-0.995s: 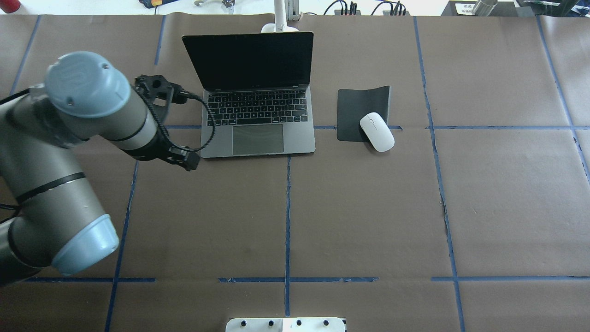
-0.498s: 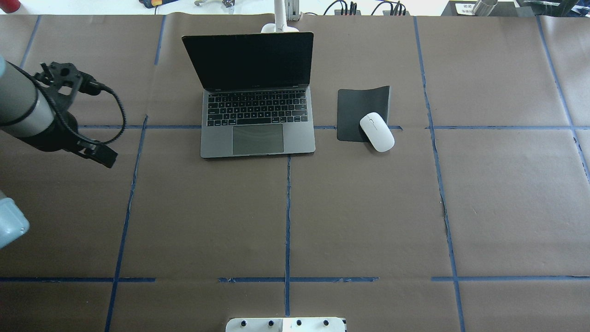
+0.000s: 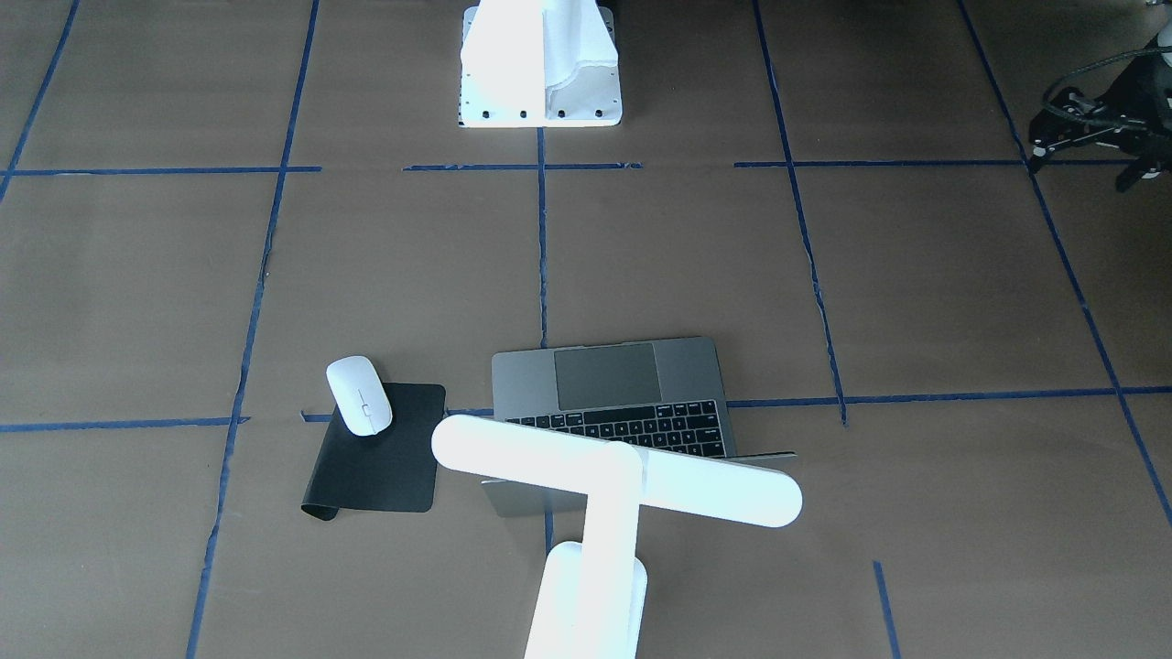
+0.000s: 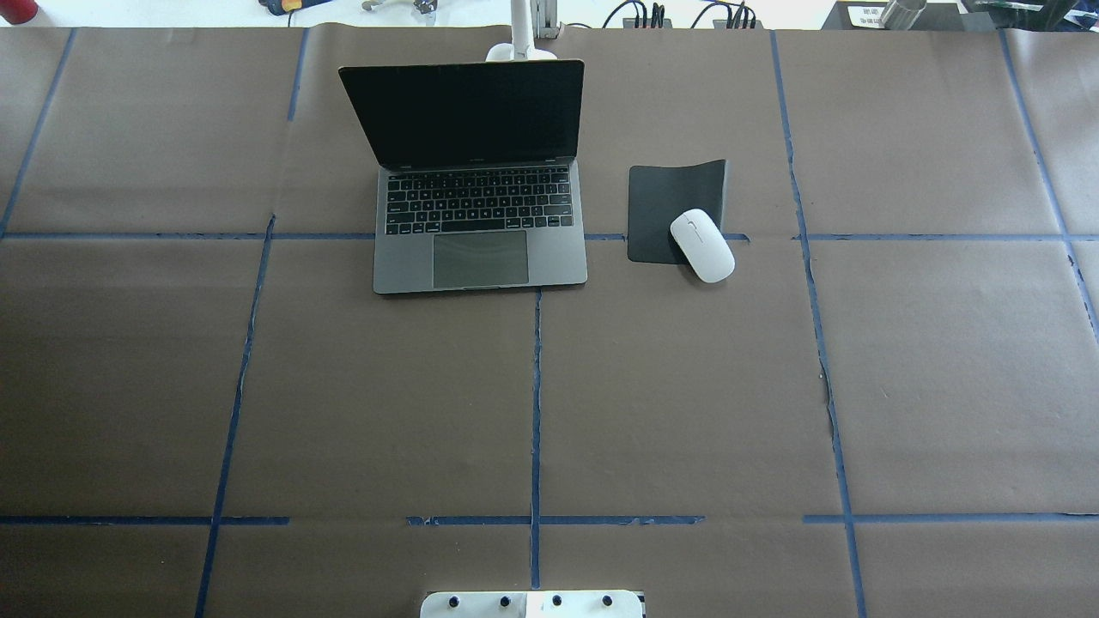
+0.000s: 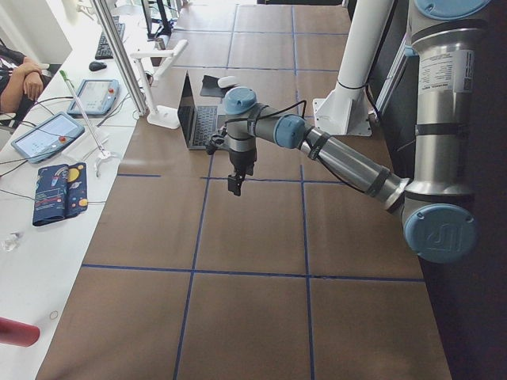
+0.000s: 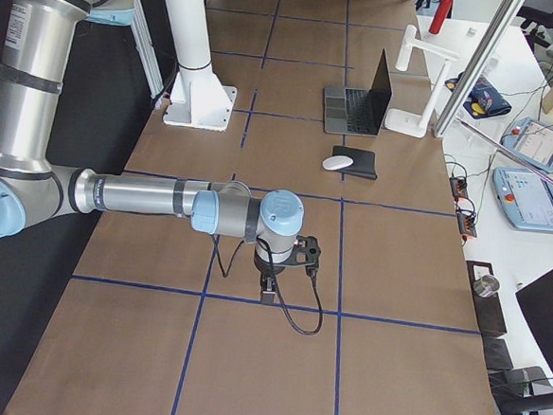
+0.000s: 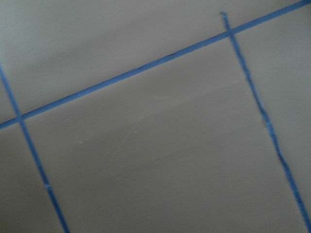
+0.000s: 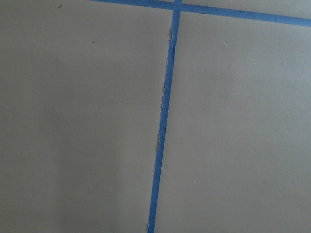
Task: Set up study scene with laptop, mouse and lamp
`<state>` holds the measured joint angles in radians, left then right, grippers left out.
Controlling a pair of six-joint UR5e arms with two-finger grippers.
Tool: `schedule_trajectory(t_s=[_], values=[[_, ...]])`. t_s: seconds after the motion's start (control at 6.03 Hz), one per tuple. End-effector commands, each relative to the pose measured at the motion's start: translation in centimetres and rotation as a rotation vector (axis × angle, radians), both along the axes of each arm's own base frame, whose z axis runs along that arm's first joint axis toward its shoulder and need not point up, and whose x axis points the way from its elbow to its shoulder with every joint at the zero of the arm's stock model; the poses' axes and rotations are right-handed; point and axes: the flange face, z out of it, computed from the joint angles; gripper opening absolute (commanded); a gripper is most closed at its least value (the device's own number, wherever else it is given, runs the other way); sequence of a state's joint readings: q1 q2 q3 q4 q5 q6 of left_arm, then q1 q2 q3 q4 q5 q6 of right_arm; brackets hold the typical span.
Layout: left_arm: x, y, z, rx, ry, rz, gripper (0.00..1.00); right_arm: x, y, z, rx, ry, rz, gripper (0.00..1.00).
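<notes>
The grey laptop [image 4: 481,215] stands open at the table's far middle, its screen dark. The white mouse [image 4: 702,245] lies to its right, half on a black mat [image 4: 674,197]. The white lamp [image 3: 613,480] stands just behind the laptop's lid; the overhead view shows only its base and stem [image 4: 519,45]. My left gripper [image 3: 1140,174] is out of the overhead view, low over bare table far left of the laptop; it is open. My right gripper [image 6: 269,291] points down over bare table, well clear of the mouse; its state is unclear.
The white blocky robot mount [image 4: 532,603] sits at the near middle edge. Blue tape lines cross the brown table cover. A side bench with tablets [image 5: 47,134] and a metal post [image 5: 119,55] runs beyond the table's far edge, behind the lamp.
My left arm has drawn back from beside the laptop toward the left and has left the overhead view. Laptop, mouse, mat and lamp have not moved.
</notes>
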<state>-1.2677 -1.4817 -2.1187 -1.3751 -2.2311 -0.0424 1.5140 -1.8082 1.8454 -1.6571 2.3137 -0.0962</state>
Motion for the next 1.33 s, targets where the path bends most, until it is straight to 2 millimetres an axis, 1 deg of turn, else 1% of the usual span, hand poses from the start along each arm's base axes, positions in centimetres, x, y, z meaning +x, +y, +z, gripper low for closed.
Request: schedule_trajectory(t_s=[0.0,0.17,0.33,0.5,0.66,0.83,1.0,1.16], values=[[-4.2,-0.2,6.7,-0.046,-0.023,0.018,1.0,0.0,0.1,0.1,0.003,0.0,-0.005,1.0],[-6.6,-0.4,9.0,-0.052,-0.032,0.013,1.0,0.0,0.1,0.1,0.004,0.0,-0.006,1.0],[-9.1,-0.4,12.1,-0.11,-0.039,-0.036,1.0,0.0,0.2,0.1,0.003,0.0,-0.007,1.0],[-10.6,-0.1,13.7,-0.118,-0.037,-0.043,1.0,0.0,0.2,0.1,0.003,0.0,-0.007,1.0],[-12.4,1.3,15.2,-0.128,-0.034,-0.062,1.0,0.0,0.2,0.2,0.002,0.0,-0.007,1.0],[-13.3,3.5,17.2,-0.138,-0.033,-0.086,1.0,0.0,0.2,0.2,0.003,0.0,-0.008,1.0],[-13.4,4.4,18.4,-0.157,-0.03,-0.103,1.0,0.0,0.2,0.2,0.003,0.0,-0.008,1.0],[-13.4,4.4,18.4,-0.162,-0.03,-0.11,1.0,0.0,0.2,0.1,0.005,0.0,-0.008,1.0]])
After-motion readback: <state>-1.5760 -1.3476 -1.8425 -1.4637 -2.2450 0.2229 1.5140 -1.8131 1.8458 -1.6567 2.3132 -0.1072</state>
